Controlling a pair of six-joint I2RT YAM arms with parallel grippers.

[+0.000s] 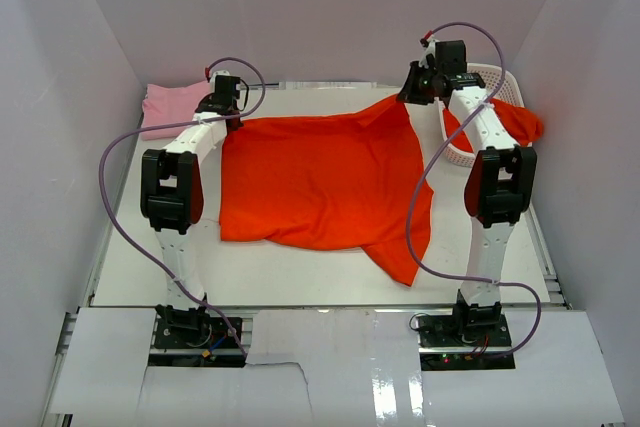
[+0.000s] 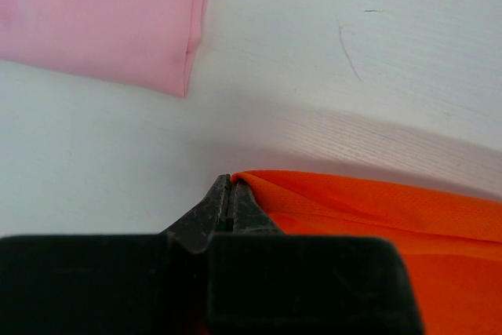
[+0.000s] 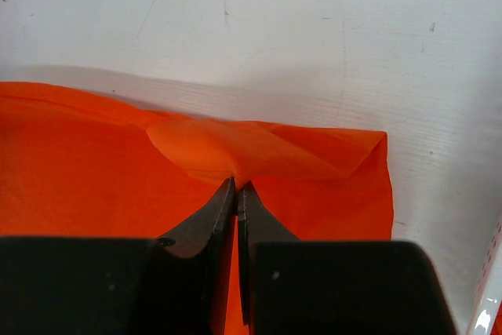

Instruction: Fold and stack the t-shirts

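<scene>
I had the left gripper (image 2: 230, 194) pinched shut on the far left corner of the orange t-shirt (image 1: 320, 182), and the right gripper (image 3: 236, 192) clamped on its far right corner, toward the upper middle of the overhead frame. The shirt lay spread and wrinkled across the centre of the table (image 1: 300, 277), not yet folded. A pink t-shirt (image 1: 170, 107) at the upper left looked folded, so I judged that one done. Another orange shirt (image 1: 522, 125) hung over the white basket (image 1: 490, 75) at the upper right, so I reckoned most of the work remained.
</scene>
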